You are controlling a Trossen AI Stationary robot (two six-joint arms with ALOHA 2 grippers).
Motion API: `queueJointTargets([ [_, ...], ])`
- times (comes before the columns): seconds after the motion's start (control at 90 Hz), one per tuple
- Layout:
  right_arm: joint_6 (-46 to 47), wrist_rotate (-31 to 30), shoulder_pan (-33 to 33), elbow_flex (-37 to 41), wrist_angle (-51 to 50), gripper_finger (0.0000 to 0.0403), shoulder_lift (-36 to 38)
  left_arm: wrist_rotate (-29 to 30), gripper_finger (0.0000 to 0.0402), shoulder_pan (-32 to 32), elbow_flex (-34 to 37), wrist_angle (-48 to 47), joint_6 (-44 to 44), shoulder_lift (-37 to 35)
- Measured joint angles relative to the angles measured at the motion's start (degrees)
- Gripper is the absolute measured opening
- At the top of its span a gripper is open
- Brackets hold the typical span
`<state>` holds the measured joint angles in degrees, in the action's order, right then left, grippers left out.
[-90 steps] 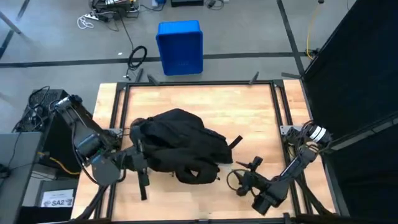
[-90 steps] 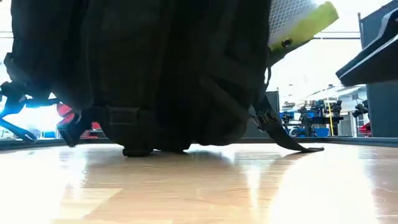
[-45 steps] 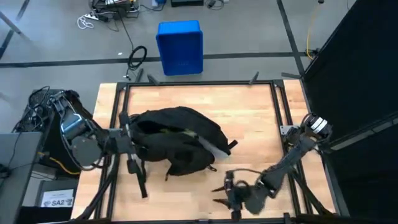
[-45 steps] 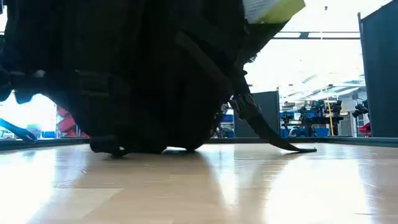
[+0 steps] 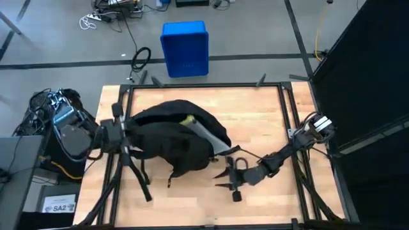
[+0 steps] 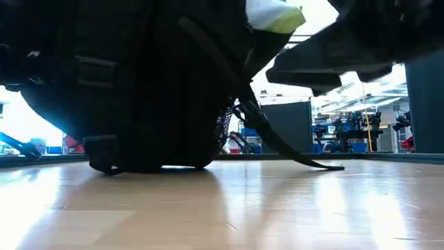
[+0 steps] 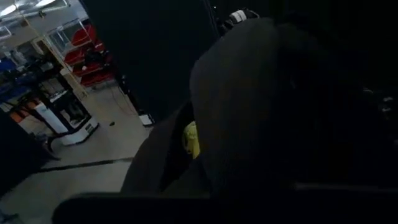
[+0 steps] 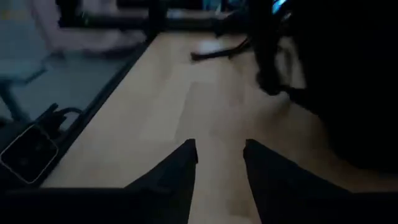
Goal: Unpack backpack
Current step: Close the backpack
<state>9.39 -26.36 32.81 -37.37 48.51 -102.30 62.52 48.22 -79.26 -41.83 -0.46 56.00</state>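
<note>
The black backpack [image 5: 172,137] lies on its side on the wooden table, left of centre, its bottom edge on the wood [image 6: 125,163]. Its top gapes, showing yellow-green lining [image 5: 186,119] [image 7: 191,138]. One strap [image 6: 305,161] trails onto the table. My left gripper [image 5: 121,131] is at the backpack's left end, shut on it. My right gripper [image 5: 225,179] hovers open just off the backpack's near right side, over bare wood [image 8: 221,155]. In the low view the right arm [image 6: 347,48] is a dark shape at upper right. My left gripper holds the backpack at its left end [image 5: 131,131], coming in level from the table's left. The black fabric and the gripper's own body hide the fingers, so which part they have cannot be told. The backpack rests on the table.
A blue plastic box [image 5: 185,48] and cables [image 5: 140,59] sit on the floor beyond the far edge. Metal rails [image 5: 204,85] frame the table. A black curtain [image 5: 370,64] stands at the right. Bare wood [image 5: 262,121] shows on the table's far right.
My left gripper has pulled back toward the table's left and far edge, sliding the backpack left with it; the bag's top has gaped wider, showing lining. My right gripper swung toward the near edge, then came up beside the backpack's near right side.
</note>
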Motion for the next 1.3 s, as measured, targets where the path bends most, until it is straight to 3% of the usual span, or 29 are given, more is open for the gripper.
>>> queueJointTargets([
  [0.156, -6.71, -8.79, 0.68, 12.30, 28.95, 0.0109, -0.02, -1.86, 0.0000, 0.01, -0.02, -1.85, -2.51, 0.06],
  [0.244, -10.09, -15.76, 1.08, 17.64, 40.62, 0.0112, 0.00, -3.40, 0.0000, 0.01, -0.02, -1.85, -2.81, 0.52],
  [0.367, -11.13, -20.98, -0.30, 19.89, 40.57, 0.0123, 1.94, -5.23, 0.0000, 0.01, -0.02, -2.02, -2.86, 0.91],
  [0.578, -14.77, -14.24, -3.63, 19.01, 40.29, 0.0164, 8.19, -6.54, 0.0000, 0.01, -0.02, -4.13, -5.15, 0.95],
  [0.711, -20.46, -13.44, -3.99, 17.64, 40.30, 0.0190, 12.51, -7.37, 0.0000, 0.01, -0.02, -5.57, -7.16, 0.95],
  [0.867, -20.81, -12.80, -5.91, 15.06, 32.45, 0.0204, 15.69, -8.23, 0.0000, 0.01, 0.09, -6.87, -8.51, 1.06],
  [1.133, -12.11, -8.75, -11.96, 3.90, 2.00, 0.0198, 16.25, -8.29, 0.0000, 0.01, 0.76, -7.27, -9.12, 1.17],
  [1.3, -15.08, -11.62, -14.24, -0.72, -2.67, 0.0184, 16.22, -9.47, 0.0000, 0.01, 0.76, -7.33, -9.28, 1.48],
])
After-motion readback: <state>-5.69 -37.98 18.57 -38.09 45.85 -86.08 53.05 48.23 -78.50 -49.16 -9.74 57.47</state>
